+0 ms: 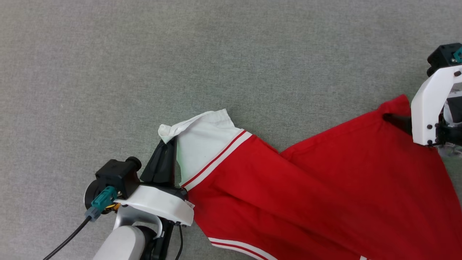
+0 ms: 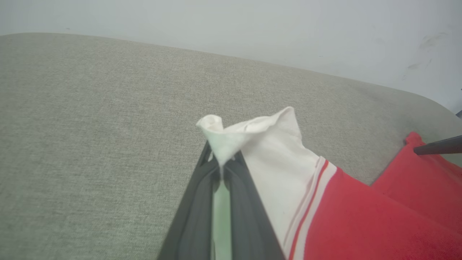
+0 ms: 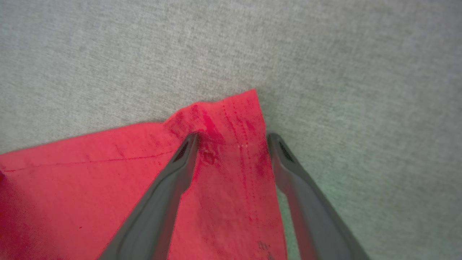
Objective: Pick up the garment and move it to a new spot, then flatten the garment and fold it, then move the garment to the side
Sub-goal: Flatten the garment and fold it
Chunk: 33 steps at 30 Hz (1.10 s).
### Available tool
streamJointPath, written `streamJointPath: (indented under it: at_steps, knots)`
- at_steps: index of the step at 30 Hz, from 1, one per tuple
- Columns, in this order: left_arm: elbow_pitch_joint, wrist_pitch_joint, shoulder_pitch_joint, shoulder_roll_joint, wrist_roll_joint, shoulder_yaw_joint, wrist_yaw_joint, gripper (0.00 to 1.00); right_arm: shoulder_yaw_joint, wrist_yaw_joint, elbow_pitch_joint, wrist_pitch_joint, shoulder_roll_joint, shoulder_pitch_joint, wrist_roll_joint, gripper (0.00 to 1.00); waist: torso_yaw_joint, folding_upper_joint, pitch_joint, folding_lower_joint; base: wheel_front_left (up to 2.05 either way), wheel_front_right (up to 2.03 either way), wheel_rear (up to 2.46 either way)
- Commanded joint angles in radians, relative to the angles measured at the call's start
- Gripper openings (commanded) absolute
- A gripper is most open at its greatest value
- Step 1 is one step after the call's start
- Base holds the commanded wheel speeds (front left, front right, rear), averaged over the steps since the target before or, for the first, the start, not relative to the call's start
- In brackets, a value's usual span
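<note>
The garment [image 1: 306, 187] lies rumpled, plain red side up (white sleeve [image 1: 202, 144] tip raised).

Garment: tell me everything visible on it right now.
The garment is a red cloth shirt with a white short sleeve edged in red-and-white trim. It lies creased, partly folded over itself, on the grey fabric surface. The left gripper is shut on the sleeve's tip, holding it raised; the right gripper stands open astride a stitched red corner.

The left gripper [image 2: 221, 163] pinches the garment [image 2: 361, 224] by its white sleeve tip.
</note>
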Motion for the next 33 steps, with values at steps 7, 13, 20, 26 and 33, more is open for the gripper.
streamJointPath:
  at_steps: [7,13,20,26,33]
  knots:
    - [0.046,-0.017,0.004,0.005,-0.015,0.005,-0.008,0.00,0.071,0.000,0.089,0.007,0.026,0.045,0.021,0.00,-0.007,0.0000,-0.030,-0.0001,0.00,0.00,0.00]
    - [0.093,-0.018,-0.006,0.027,-0.039,0.032,-0.018,0.00,0.079,0.000,0.086,-0.145,0.009,0.021,0.009,0.00,-0.036,0.0000,-0.144,-0.0001,0.00,0.00,0.00]
    - [0.119,0.011,-0.089,0.071,-0.060,0.079,-0.034,0.00,0.088,0.000,0.087,-0.297,0.013,-0.006,-0.044,0.00,-0.089,0.0000,-0.251,-0.0001,0.00,0.00,0.00]
    - [0.214,0.060,-0.257,0.096,-0.086,0.104,-0.072,0.00,0.083,0.000,0.132,-0.419,0.041,-0.043,-0.096,0.00,-0.146,0.0000,-0.313,-0.0001,0.00,0.00,0.00]
    - [0.398,0.099,-0.532,0.087,-0.088,0.103,-0.121,0.00,0.071,0.000,0.188,-0.544,0.073,-0.169,-0.142,0.00,-0.198,0.0000,-0.298,-0.0001,0.00,0.00,0.00]
